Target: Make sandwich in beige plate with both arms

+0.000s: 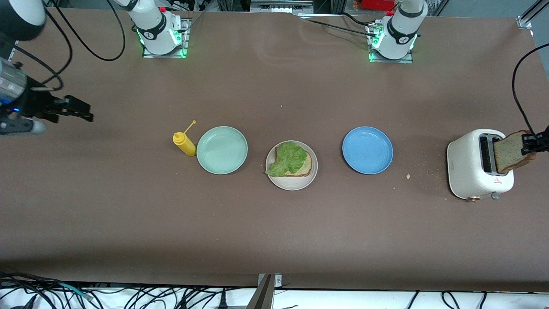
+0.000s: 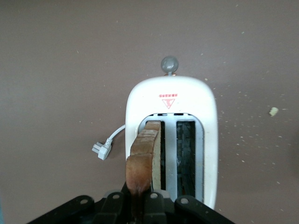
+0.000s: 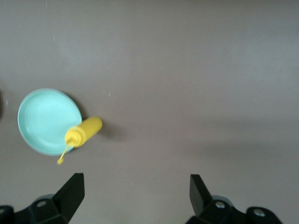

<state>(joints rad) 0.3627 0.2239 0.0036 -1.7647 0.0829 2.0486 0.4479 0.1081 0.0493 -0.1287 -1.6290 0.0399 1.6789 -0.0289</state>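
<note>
Brown bread slice [image 1: 510,152], light, crumbly and best pinched at its crust, stands in the toaster [image 1: 478,165] clamped by the left gripper [image 1: 532,143], near the table's left-arm end, while the right gripper [image 1: 70,109] waits spread apart and the beige plate [image 1: 291,182] holds bread and lettuce [image 1: 288,161] mid-table.

Even, bright overhead light; soft shadows on the brown desk [image 1: 274,223]; right wrist view slightly blurred, front view sharp, no glare
</note>
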